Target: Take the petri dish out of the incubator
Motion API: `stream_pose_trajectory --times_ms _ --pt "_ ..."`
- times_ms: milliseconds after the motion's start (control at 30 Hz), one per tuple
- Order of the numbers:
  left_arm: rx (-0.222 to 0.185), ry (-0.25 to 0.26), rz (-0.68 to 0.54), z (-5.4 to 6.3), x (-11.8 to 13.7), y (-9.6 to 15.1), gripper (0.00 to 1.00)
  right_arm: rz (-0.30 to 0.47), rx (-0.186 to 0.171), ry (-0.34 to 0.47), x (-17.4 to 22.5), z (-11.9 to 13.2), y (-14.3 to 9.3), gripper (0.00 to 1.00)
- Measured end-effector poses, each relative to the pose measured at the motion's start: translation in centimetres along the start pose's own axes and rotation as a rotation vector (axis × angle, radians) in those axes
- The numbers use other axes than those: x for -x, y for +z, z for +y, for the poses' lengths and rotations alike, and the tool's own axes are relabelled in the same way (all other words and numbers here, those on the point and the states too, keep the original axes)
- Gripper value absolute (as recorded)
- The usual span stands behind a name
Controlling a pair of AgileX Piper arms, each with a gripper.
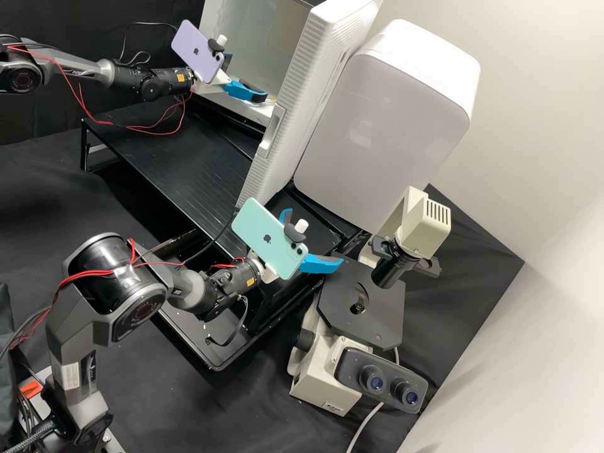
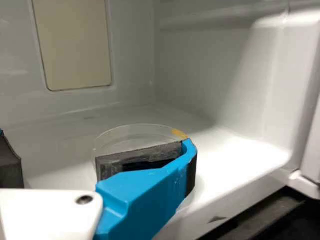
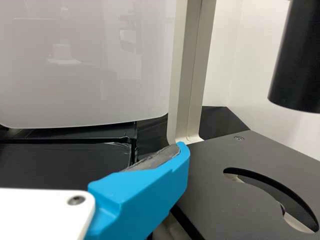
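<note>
incubator [image 1: 314, 82] white, ribbed | petri dish [image 2: 135, 135] clear | fingers [image 2: 150, 195] bright blue | bench [image 1: 189, 163] black

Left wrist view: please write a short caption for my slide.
Open end effector at a clear petri dish on the white incubator floor.

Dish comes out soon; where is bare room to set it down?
The ridged black shelf before the white incubator lies bare. The black microscope stage is bare too, right end effector at its edge, black condenser overhead.
</note>
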Motion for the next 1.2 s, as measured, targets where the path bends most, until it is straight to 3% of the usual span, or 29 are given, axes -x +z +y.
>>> stream_pose_trajectory --times_ms 167,333,667,900,1200 --pt "-0.051 -0.002 -0.003 -0.2 0.0 0.6 1.00 0.000 0.000 0.000 0.0 0.0 0.0 1.00" --pt "-0.065 -0.009 -0.030 -0.4 0.1 1.4 1.00 0.000 0.000 0.000 0.0 0.0 0.0 1.00" --pt "0.010 -0.060 -0.109 -1.1 0.2 2.3 1.00 0.000 0.000 0.000 0.0 0.0 0.0 1.00" --pt "0.047 -0.053 -0.097 -0.8 0.1 2.2 1.00 0.000 0.000 0.000 0.0 0.0 0.0 1.00" --pt "0.018 -0.040 -0.056 -0.7 0.1 1.8 1.00 0.000 0.000 0.000 0.0 0.0 0.0 1.00"
